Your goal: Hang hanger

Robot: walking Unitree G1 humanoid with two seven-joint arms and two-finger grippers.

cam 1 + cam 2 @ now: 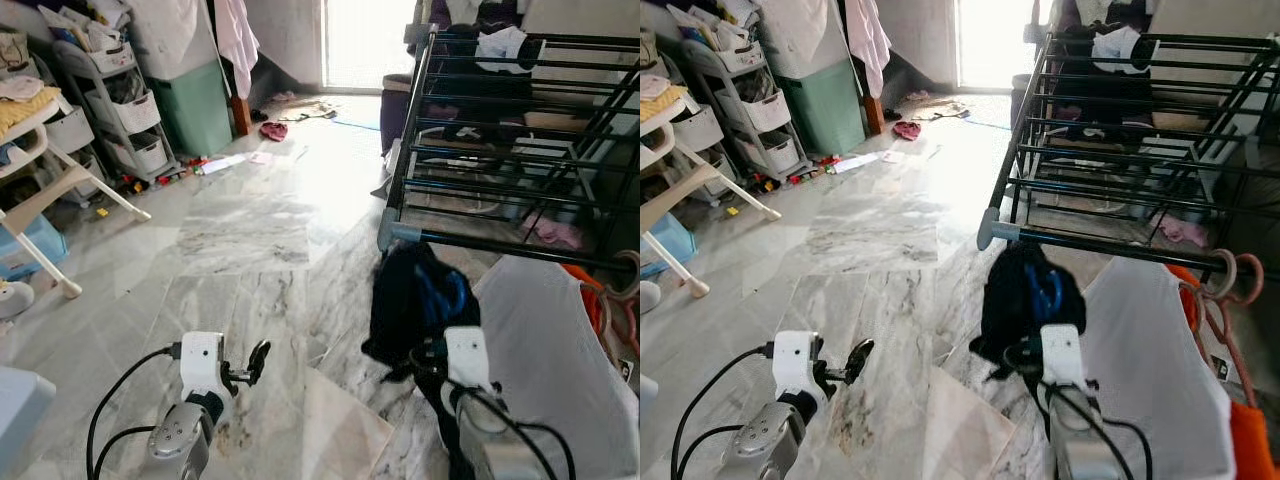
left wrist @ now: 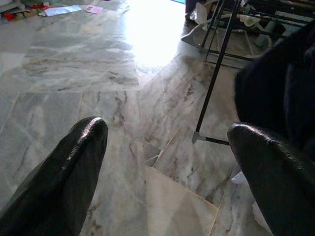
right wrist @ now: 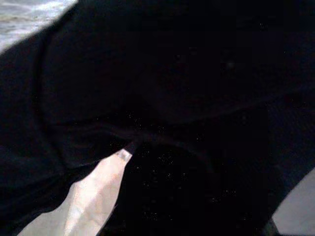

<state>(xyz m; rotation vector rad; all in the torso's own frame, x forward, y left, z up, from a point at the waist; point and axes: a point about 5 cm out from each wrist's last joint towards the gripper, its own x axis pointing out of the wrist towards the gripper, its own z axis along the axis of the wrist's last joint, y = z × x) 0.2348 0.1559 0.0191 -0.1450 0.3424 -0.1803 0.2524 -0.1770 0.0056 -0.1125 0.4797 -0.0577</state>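
Note:
A black drying rack (image 1: 470, 243) stands to my right. By its front bar near the corner is a dark garment with a blue patch (image 1: 415, 300). My right gripper (image 1: 428, 356) is holding this garment, and dark cloth (image 3: 162, 98) covers the right wrist view. Pink hanger hooks (image 1: 1227, 276) hold a white garment (image 1: 1145, 345) on the same bar further right. My left gripper (image 2: 167, 162) is open over the marble floor (image 2: 123, 64), holding nothing, its fingertips (image 1: 258, 360) low to the left of the garment.
An orange garment (image 1: 1252, 440) hangs beside the white one. More clothes (image 1: 500, 45) lie on the rack's far end. A white high chair (image 1: 45, 190), storage drawers (image 1: 125, 110) and a green bin (image 1: 200, 105) line the left wall. Litter (image 1: 272, 130) lies on the floor ahead.

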